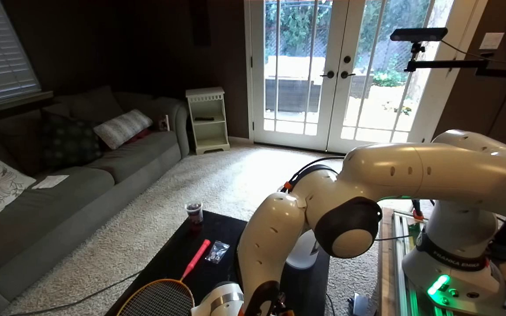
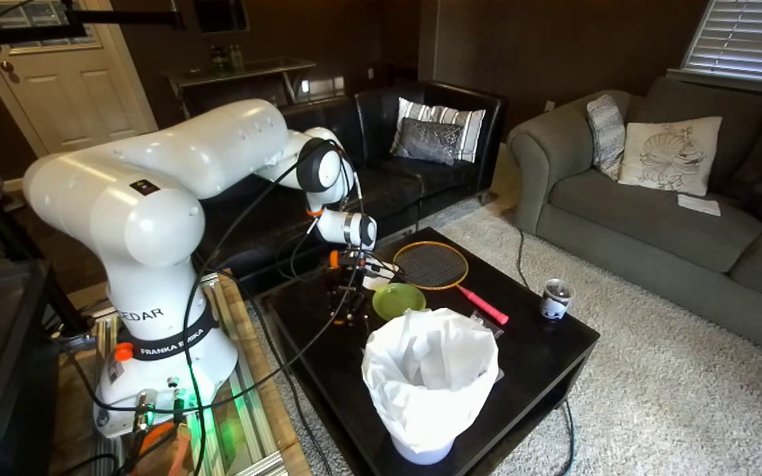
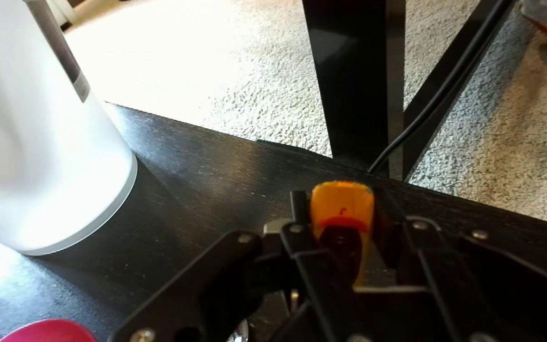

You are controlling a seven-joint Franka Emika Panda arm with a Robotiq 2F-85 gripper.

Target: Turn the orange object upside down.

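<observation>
The orange object (image 3: 343,204) shows in the wrist view between the two fingers of my gripper (image 3: 342,223), close against both. Its upper end is orange and rounded, with a dark red-brown oval on the side facing the camera. Its lower part is hidden behind the finger links. My gripper looks shut on it, just over the dark table (image 3: 207,175). In an exterior view, the gripper (image 2: 346,301) points down at the table's robot-side edge, and only a small orange bit shows at its fingertips. In an exterior view, the arm (image 1: 270,237) hides most of the gripper.
A white bag-lined bin (image 2: 430,377) stands on the table, close on the left in the wrist view (image 3: 50,142). A green bowl (image 2: 399,302) sits beside the gripper. A racket (image 2: 432,266), a cup (image 2: 556,299) and a small plastic bag (image 1: 218,252) lie farther off.
</observation>
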